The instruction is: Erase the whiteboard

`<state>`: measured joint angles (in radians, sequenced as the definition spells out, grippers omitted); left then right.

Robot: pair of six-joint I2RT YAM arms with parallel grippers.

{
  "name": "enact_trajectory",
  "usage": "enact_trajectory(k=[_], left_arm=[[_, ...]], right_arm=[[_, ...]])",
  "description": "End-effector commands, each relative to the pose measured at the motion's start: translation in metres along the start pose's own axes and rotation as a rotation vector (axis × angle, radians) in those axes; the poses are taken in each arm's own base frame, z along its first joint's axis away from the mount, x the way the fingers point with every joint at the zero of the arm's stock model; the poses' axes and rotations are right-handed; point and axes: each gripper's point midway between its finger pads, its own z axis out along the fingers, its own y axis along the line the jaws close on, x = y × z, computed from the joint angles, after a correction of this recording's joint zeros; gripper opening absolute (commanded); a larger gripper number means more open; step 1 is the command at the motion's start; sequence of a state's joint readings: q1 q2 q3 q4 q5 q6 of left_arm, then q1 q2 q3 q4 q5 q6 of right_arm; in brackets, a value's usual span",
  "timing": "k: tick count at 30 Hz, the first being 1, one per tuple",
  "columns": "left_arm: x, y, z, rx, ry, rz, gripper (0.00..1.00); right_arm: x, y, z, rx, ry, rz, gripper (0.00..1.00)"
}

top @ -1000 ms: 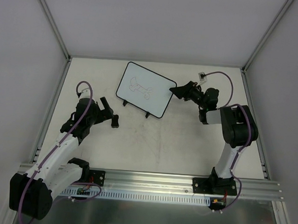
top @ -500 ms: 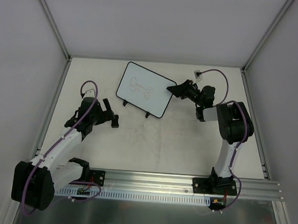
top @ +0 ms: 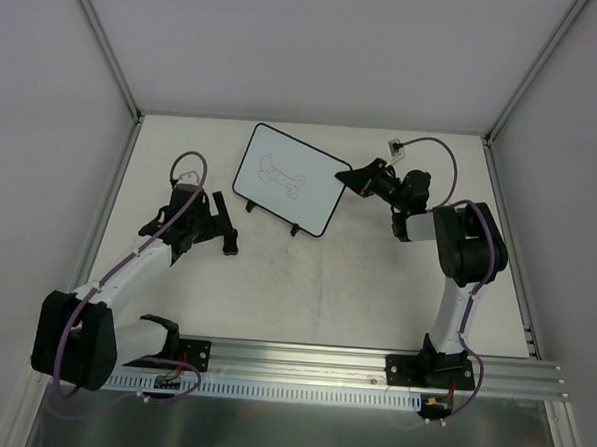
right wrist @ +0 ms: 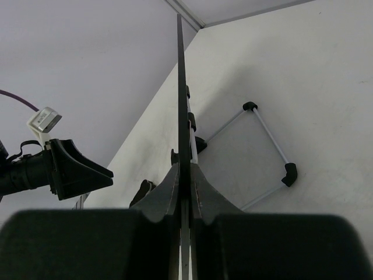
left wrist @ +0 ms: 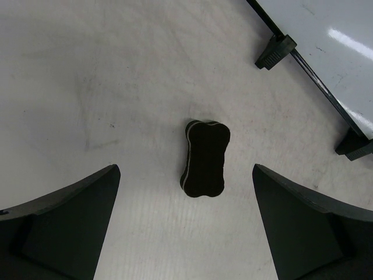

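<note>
White surface: whiteboard, bone drawing intact, edge clenched in right hand. Left hand, released, hovers over eraser; wiping not begun.

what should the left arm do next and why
Probably lower the open left gripper and close on the black eraser, which lies unheld on the table, centred between its fingers. The right gripper clamps the whiteboard edge; the drawing is unerased.
</note>
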<state>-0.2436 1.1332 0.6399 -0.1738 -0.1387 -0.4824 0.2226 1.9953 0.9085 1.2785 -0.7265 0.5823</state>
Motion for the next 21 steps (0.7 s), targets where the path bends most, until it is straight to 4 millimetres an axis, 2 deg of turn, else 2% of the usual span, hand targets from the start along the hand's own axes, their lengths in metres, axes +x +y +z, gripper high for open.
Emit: enact_trajectory(k=[1,3,13,21], left_arm=[[-0.01,-0.009,0.002,0.0,0.007,0.03,0.99],[-0.006,-0.011,0.007,-0.007,0.035,0.045,0.99],[0.008,-0.034,0.015,0.006,0.103,0.163,0.99],[0.027,-0.027,0.03,-0.041,0.192,0.191,0.98]], right_arm=[[-0.029,0.033,0.006,-0.138,-0.094,-0.159,0.03],[-0.03,0.034,0.006,-0.138,-0.095,-0.159,0.0],[-0.032,0.035,0.006,-0.142,-0.098,-0.162,0.0],[-0.034,0.035,0.002,-0.14,-0.099,-0.161,0.0]])
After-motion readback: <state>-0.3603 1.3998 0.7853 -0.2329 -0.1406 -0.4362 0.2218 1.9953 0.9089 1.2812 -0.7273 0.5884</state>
